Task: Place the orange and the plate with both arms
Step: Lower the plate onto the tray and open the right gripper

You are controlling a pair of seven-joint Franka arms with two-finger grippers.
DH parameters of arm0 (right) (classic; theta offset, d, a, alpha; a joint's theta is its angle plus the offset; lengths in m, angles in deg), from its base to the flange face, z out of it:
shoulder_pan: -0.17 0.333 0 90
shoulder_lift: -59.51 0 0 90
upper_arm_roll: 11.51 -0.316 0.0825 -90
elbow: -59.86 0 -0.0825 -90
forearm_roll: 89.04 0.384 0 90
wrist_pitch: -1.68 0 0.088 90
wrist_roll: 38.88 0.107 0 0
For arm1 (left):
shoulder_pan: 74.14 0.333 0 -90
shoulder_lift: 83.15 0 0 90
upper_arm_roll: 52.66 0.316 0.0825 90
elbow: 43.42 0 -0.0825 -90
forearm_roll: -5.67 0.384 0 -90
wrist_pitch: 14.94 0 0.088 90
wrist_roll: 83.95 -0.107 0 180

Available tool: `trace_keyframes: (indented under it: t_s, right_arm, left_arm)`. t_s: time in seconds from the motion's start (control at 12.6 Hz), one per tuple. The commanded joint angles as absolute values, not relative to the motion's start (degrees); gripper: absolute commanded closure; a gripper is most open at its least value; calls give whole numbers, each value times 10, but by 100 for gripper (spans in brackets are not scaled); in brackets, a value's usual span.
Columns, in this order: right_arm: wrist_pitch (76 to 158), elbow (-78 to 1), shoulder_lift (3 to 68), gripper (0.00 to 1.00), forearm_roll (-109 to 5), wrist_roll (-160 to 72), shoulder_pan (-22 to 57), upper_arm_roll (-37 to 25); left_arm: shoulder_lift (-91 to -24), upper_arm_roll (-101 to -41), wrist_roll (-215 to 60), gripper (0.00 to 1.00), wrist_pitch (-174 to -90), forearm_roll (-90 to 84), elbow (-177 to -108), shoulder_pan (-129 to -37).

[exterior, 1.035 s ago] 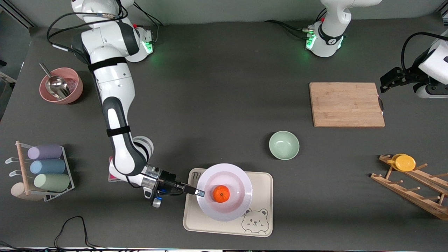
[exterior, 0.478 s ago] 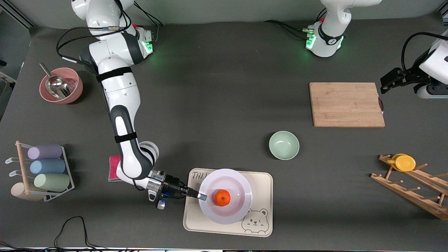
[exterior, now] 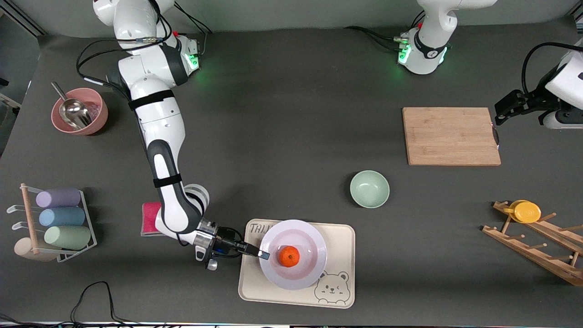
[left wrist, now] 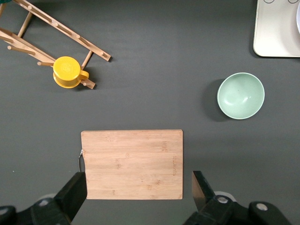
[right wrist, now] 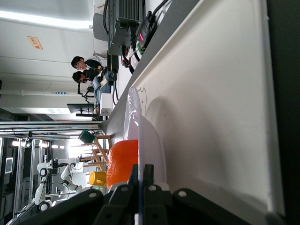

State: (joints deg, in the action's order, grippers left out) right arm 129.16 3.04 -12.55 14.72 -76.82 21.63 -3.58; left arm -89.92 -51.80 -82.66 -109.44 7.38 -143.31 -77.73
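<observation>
right gripper [exterior: 262, 254] jaws clamped on the rim of the plate [exterior: 309, 240], at the edge toward the right arm's end of the table. orange [exterior: 288, 256] sits in the plate's centre. over the last second the plate has come down from a raised tilt and now lies over the bear-printed tray [exterior: 337, 269]; placement looks nearly done, release not yet. contact of plate with tray is hard to confirm. left gripper [left wrist: 136, 194] jaws apart, empty, waiting over the cutting board [exterior: 451, 135].

Even overhead light, soft shadows — glare on the plate [exterior: 294, 254].
</observation>
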Motion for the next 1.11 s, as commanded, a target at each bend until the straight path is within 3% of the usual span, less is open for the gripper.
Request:
trace_keyframes:
  t_s: [0.0,0.16,0.24,1.03]
  right_arm:
    - [1297,58,-141,49,143,-778,211,-48]
    - [1306,58,-141,23,143,-779,212,-52]
    - [1313,57,-140,0,143,-778,211,-56]
    - [1315,54,-108,0,114,-766,200,-51]
  left_arm:
    - [-904,-516,-822,0,-1086,72,-1430,-776]
    - [-903,-515,-823,0,-1086,70,-1430,-775]
    - [-903,-515,-823,0,-1086,70,-1430,-775]
    - [-903,-514,-819,0,-1087,71,-1431,-775]
